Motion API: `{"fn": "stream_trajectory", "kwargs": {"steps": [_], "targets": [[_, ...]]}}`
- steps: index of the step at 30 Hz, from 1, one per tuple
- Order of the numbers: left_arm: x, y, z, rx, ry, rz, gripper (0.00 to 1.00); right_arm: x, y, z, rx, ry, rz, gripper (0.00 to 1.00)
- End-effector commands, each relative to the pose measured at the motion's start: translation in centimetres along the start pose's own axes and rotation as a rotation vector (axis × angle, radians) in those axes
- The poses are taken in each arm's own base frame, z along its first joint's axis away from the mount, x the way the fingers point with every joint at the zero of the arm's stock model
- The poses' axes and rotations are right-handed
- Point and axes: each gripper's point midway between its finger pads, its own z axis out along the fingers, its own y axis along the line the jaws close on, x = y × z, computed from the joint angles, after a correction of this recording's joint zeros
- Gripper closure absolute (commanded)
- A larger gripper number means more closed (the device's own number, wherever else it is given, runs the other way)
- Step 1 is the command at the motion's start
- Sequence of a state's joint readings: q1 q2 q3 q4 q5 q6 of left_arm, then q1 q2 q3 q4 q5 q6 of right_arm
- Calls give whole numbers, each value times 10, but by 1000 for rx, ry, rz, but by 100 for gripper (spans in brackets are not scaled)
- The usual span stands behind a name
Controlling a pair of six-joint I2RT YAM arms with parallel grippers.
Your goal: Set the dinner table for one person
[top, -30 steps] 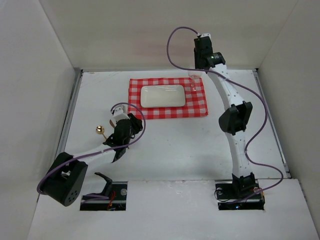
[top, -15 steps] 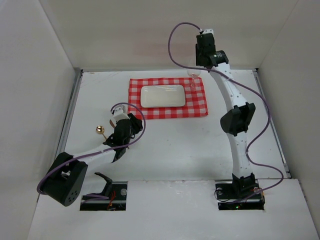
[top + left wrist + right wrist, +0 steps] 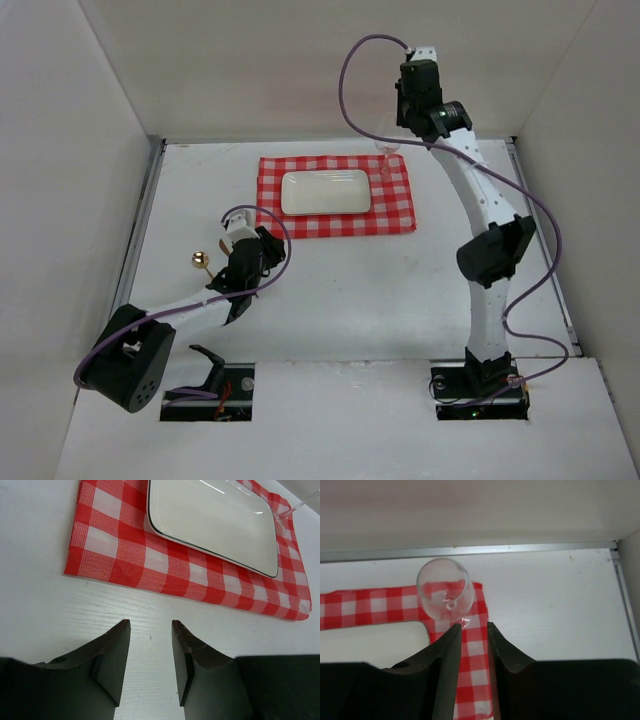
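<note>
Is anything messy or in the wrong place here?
A small gold item lies on the bare dinner table, off to the left of the checked cloth, not beside the plate. The glass stands on the cloth's far corner. Nothing looks spilled.

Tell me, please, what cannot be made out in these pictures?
1. Top view: gold object beside the left arm, too small to identify.
2. Top view: glass faint and crossed by the right arm's cable.
3. Left wrist view: plate cut off by the top edge.
4. Right wrist view: glass foot mostly hidden behind the right pincer.
</note>
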State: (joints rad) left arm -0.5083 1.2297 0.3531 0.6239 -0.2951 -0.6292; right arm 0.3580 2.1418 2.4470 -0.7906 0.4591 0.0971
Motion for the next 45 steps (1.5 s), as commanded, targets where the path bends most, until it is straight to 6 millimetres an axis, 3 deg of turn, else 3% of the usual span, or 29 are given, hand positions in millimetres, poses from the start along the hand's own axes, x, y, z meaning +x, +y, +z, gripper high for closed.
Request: {"fn": "stream_trajectory", "kwargs": {"steps": [1,4,7,11,15,17,20,24,28,36,40,45], "targets": [[-14,-8,0,29,-44,-27,64,-43,24,-57,-148,-155,113,72],[-16,-6,-1,21,-54,-26,64,-35,61,-104,-357,-224,160,78],[-21,0,-2,0,-73,-33,64,-4,89,-139,-501,-267,200,80],[-40,15,-11,-54,-144,-57,65,56,120,-167,-620,-236,258,82],[-76,36,-37,-128,-293,-121,66,119,160,-186,-736,-170,280,86],[-92,45,-51,-158,-359,-157,66,142,179,-194,-772,-131,262,88],[-99,51,-62,-198,-355,-162,67,164,193,-207,-796,-101,220,88],[-74,58,-71,-299,-180,-182,70,186,185,-225,-819,-84,210,82],[-36,61,-77,-372,10,-254,73,214,160,-231,-790,-50,216,77],[14,88,-79,-549,135,-205,63,248,119,-245,-780,-38,203,70],[32,101,-79,-609,173,-195,64,252,125,-253,-819,-48,228,69],[34,106,-75,-641,167,-172,64,258,134,-259,-861,-39,236,68]]}}
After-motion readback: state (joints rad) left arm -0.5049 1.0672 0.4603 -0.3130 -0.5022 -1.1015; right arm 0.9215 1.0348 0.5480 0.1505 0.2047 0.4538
